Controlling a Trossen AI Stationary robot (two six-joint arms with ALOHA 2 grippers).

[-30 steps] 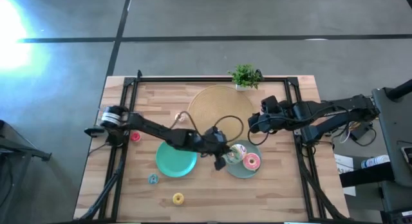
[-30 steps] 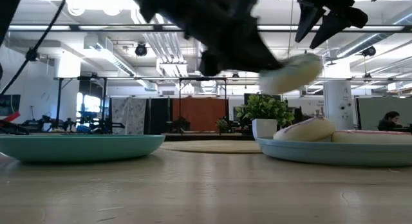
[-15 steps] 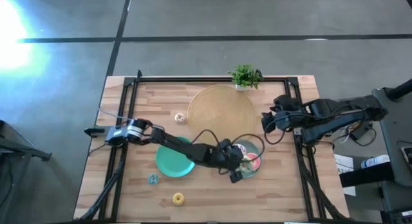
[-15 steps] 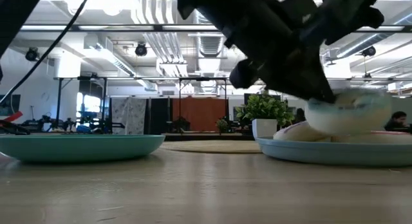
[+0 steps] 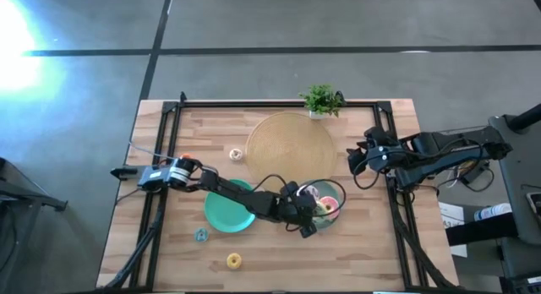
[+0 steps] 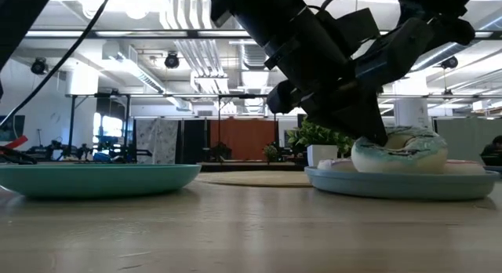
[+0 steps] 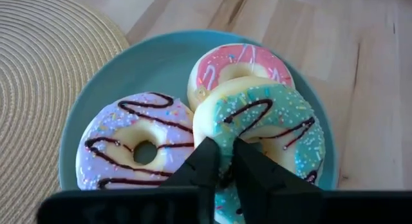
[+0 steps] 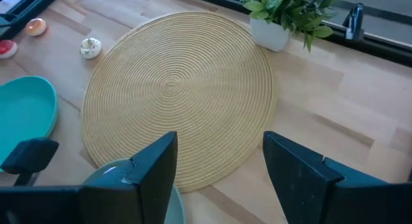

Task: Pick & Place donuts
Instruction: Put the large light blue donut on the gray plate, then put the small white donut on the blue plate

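Placing is the step I judge in hand: my left pincer is clamped on the green donut, which rests on the grey-green plate, leaning on the pink donut beside the lilac donut. Next I should part the fingers and lift clear. Farther off, my right pincer waits, fingers apart, near the mat. Only the high view shows the yellow donut and blue donut still on the surface.

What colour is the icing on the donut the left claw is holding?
Green icing with white sprinkles and dark chocolate drizzle, on a cream ring; the left wrist view shows it best.
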